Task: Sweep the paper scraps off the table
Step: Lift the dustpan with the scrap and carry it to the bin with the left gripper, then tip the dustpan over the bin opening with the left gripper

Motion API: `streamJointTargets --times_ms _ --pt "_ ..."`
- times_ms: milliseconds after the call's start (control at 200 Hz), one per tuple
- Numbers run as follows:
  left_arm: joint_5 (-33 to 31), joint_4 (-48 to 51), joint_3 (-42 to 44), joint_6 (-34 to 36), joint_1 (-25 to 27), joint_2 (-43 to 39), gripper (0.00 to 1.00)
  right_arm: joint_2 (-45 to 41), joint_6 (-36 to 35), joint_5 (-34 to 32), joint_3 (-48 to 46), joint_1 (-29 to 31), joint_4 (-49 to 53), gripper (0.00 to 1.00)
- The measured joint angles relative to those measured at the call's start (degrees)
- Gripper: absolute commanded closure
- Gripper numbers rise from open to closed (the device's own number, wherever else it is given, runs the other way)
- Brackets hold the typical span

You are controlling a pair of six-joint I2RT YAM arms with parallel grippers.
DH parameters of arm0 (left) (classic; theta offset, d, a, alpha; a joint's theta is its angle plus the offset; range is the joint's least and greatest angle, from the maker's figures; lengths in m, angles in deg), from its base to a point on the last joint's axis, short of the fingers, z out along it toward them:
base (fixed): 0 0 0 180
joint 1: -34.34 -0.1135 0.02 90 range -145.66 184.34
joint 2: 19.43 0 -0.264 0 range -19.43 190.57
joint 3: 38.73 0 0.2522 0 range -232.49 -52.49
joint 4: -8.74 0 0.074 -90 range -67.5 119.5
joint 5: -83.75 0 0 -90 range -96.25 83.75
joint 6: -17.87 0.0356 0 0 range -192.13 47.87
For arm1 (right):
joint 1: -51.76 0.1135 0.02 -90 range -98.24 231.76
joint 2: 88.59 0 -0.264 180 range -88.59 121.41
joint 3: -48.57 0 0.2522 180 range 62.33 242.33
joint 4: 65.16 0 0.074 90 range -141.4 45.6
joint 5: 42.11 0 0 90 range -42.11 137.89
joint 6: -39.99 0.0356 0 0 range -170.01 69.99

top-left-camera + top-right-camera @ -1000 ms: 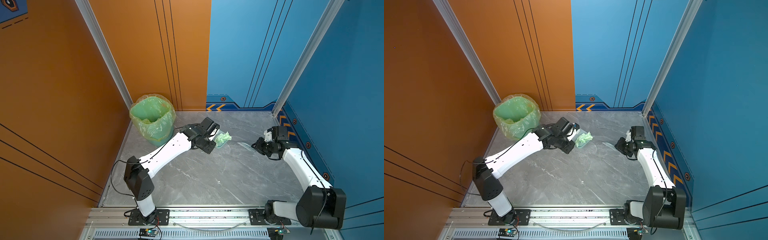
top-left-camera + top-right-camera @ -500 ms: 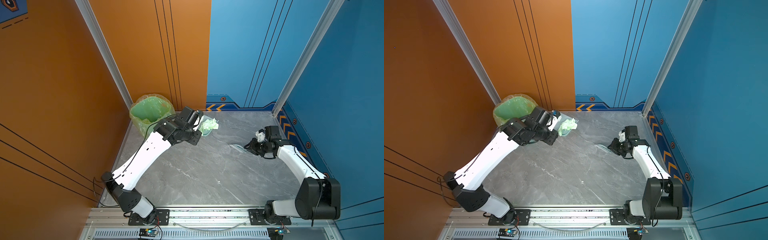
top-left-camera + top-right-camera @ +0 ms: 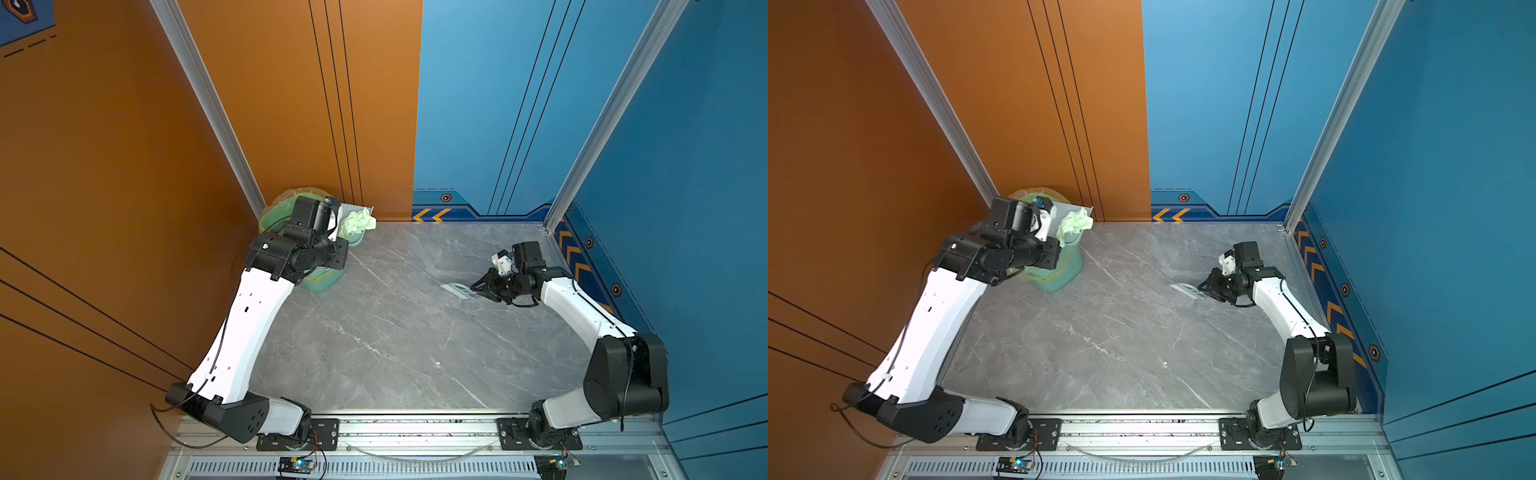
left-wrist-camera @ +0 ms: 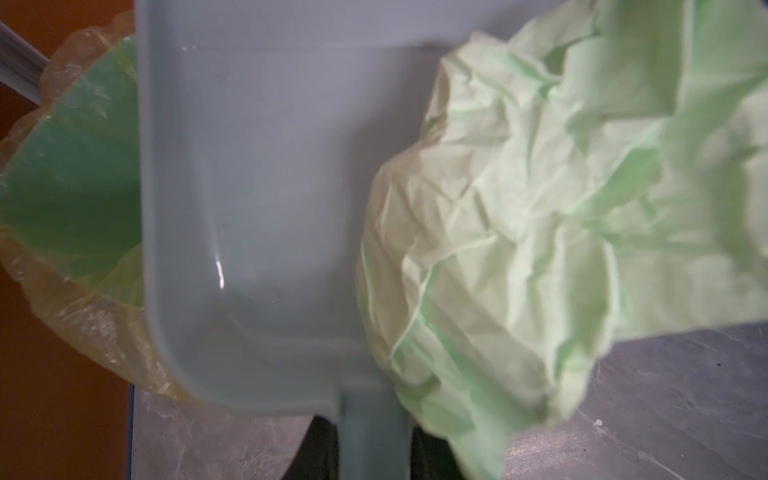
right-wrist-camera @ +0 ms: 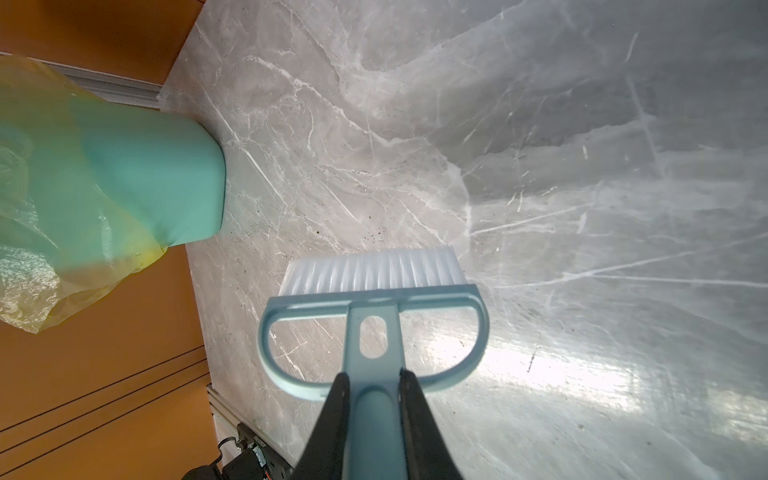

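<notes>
At the far left corner, the only scrap [image 3: 356, 221] we see, pale green and crumpled, rides the right side of the dustpan [image 4: 270, 208] and hangs past its edge over the table [image 3: 395, 332]. The bin [image 3: 322, 280] lies left of the scrap, so we judge the dustpan must tip leftward. Our left gripper [image 4: 372, 451] clamps the dustpan's handle, and the right gripper [image 5: 374, 415], well apart, grips the brush [image 5: 374, 270].

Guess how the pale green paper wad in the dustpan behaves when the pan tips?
Probably very light and soft: the paper wad is loosely crumpled with open folds, so it should slide, not roll. It hangs past the edge of the dustpan, over the table, so it may spill beside the bin bag. The glossy pan likely gives little grip.
</notes>
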Motion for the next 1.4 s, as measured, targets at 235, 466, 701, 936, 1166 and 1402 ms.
streamJointTargets --times_ms 235,466,701,936,1166,1402 --pt "2.8 2.3 -0.9 0.0 -11.1 -1.1 1.0 2.8 0.2 0.1 0.5 1.8 -0.2 1.0" --pt "7.3 4.5 -6.2 0.3 -19.7 2.6 1.0 6.3 0.6 0.2 2.8 3.2 -0.2 1.0" --pt "9.5 5.6 -9.4 1.1 -23.6 8.1 1.0 6.4 0.9 0.3 3.4 5.4 -0.3 1.0" --pt "7.1 6.3 -11.9 1.4 -24.2 12.3 1.0 6.4 1.1 0.3 3.4 6.2 -0.3 1.0" --pt "-0.1 8.5 -16.3 2.6 -24.2 16.0 1.0 6.4 1.6 0.3 3.4 6.6 -0.3 1.0" --pt "-7.7 10.6 -20.7 4.8 -23.5 21.0 1.0 6.4 2.1 0.3 3.7 7.2 -0.2 1.0"
